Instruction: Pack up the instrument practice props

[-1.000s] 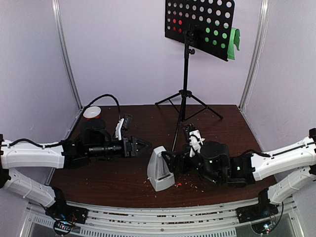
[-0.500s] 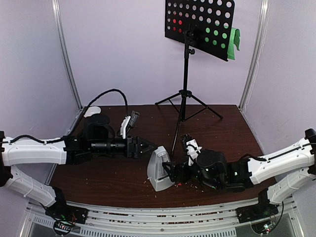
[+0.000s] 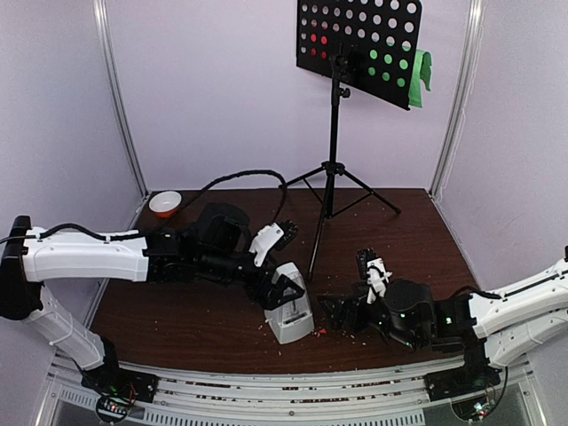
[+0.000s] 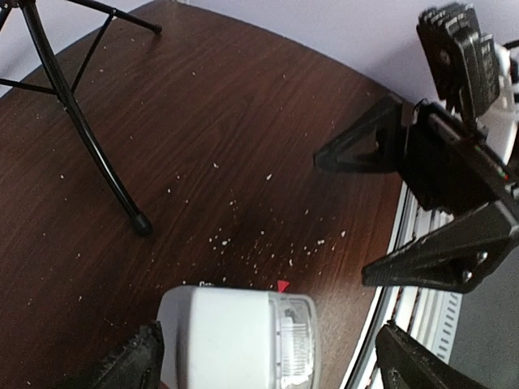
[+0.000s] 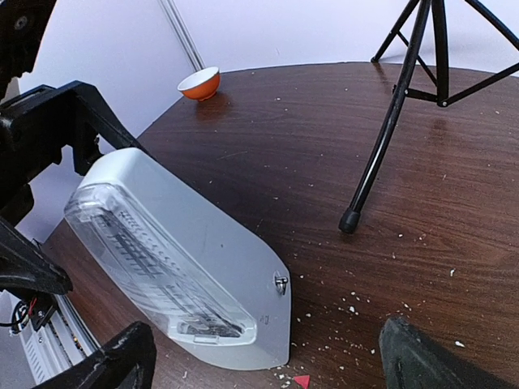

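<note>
Metronome near the front of the desk (image 3: 417,231), both pincers released.
Lower centre, the metronome (image 3: 288,312) stands between the left pincer's (image 4: 272,365) spread fingers, and the right pincer (image 5: 263,361) gapes empty beside it. It looks light, rigid and slick, with a fragile clear cover, so take the solid flanks low. Behind it, a stand (image 3: 333,133) leg crowds close. The bowl (image 3: 165,203) is left; the pages (image 3: 424,71) are top.

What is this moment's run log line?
left gripper: open, straddling metronome | right gripper: open, near metronome base | metronome: upright on table | music stand: standing
</note>
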